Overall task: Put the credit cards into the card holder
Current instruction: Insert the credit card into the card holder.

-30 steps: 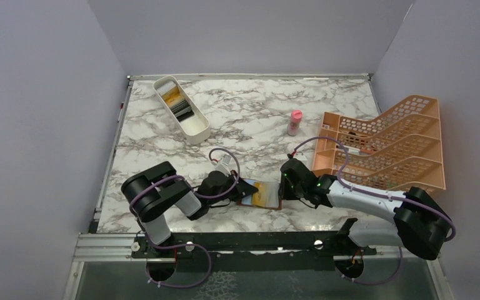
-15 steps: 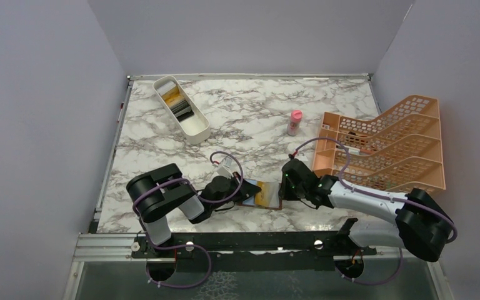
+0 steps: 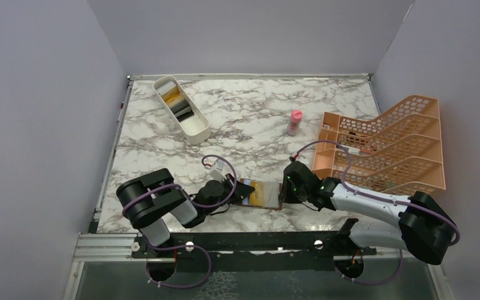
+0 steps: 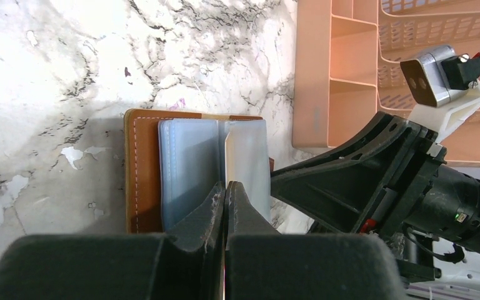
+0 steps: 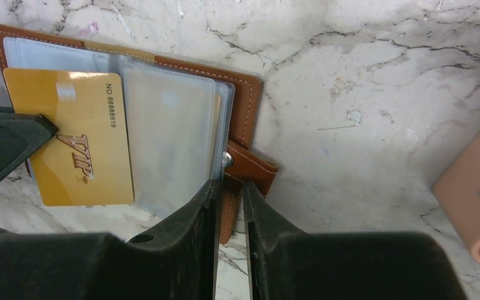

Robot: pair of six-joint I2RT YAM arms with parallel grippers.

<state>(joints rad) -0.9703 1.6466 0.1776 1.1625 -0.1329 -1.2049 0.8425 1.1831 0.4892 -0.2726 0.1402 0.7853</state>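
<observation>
The card holder (image 5: 249, 109) lies open and flat on the marble table (image 3: 256, 119), near the front edge, between the two arms; its brown side is down and its clear blue-grey pockets face up; the left gripper (image 4: 225, 187) is pinched tight on a gold card (image 5: 84, 150), and the card is tilted up over the open holder; the right gripper (image 5: 231, 190) has its fingers almost together, with the holder's brown right edge, by the little snap tab, squeezed between them; the other cards (image 3: 176, 103), yellow and dark, sit in the white tray (image 3: 197, 128) far back on the left; an orange rack (image 3: 387, 150) stands on the right, and a pink bottle (image 3: 295, 122) stands just beside it.
</observation>
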